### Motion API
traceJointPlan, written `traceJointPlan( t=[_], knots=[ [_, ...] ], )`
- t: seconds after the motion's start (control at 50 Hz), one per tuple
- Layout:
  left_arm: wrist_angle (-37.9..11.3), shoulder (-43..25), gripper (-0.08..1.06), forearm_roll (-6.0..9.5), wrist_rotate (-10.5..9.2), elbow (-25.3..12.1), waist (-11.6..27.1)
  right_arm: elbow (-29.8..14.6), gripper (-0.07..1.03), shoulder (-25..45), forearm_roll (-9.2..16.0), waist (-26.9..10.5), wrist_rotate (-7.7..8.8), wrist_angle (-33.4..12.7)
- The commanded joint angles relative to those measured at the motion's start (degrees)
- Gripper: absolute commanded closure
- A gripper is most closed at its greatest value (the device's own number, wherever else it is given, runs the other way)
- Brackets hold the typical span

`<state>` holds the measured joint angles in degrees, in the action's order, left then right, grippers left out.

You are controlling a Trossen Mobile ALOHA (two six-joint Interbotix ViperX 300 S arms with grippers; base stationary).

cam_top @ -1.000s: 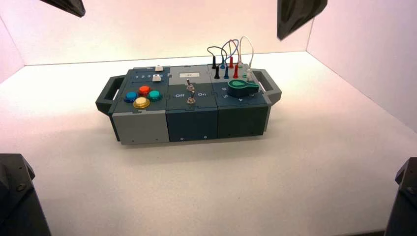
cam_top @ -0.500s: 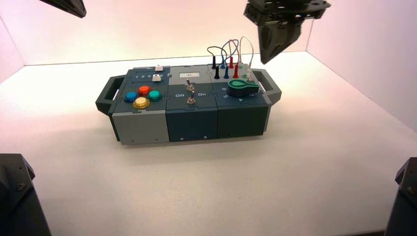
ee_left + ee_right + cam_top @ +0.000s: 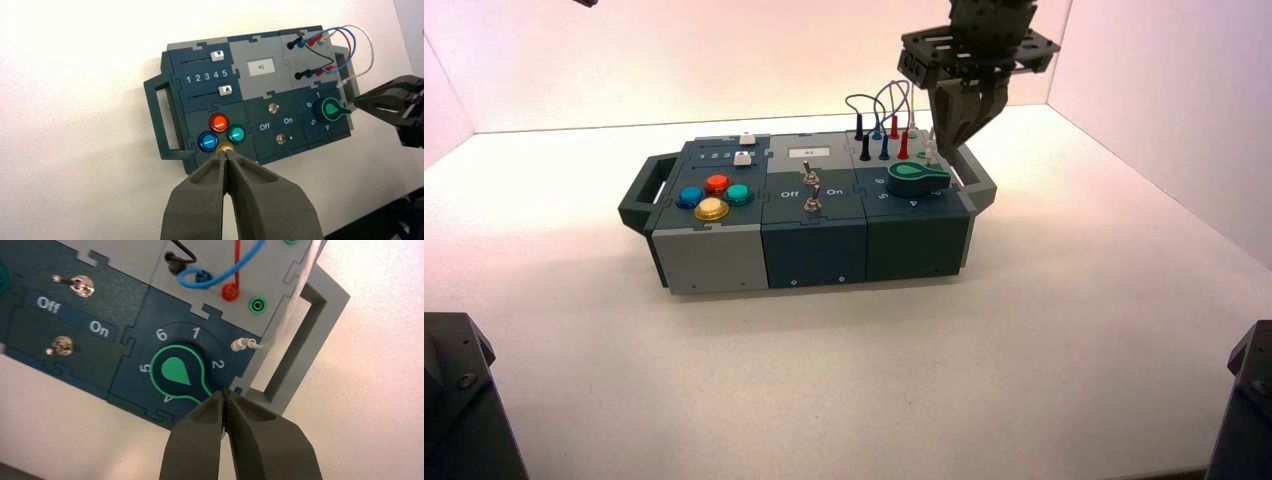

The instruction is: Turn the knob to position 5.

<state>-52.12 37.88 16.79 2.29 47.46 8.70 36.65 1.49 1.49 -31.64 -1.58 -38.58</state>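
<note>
My right gripper, closed on nothing, hovers near the knob at the box's right; contact is unclear. My left gripper, also closed, idles high above the box.

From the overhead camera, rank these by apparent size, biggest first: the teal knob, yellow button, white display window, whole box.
1. Box
2. Knob
Unsure: display window and yellow button; the window is wider but flatter, and the button sits nearer the camera.
</note>
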Motion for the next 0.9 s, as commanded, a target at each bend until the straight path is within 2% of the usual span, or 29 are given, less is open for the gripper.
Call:
traceJointPlan(
  t=[0.02, 0.3, 0.9],
  knots=[
    [0.26, -0.18, 1.00, 0.35, -0.18, -1.49, 0.44, -1.32, 0.99, -0.35, 0.09, 0.53, 0.09, 0.26],
    [0.44, -1.23, 1.00, 0.53, -0.18, -1.67, 0.44, -2.37, 0.99, 2.29, 0.09, 0.53, 1.41, 0.35],
    [0.53, -1.58, 1.00, 0.79, -0.44, -1.85, 0.44, -1.76, 0.99, 0.00, 0.26, -0.26, 1.58, -4.22]
  ],
)
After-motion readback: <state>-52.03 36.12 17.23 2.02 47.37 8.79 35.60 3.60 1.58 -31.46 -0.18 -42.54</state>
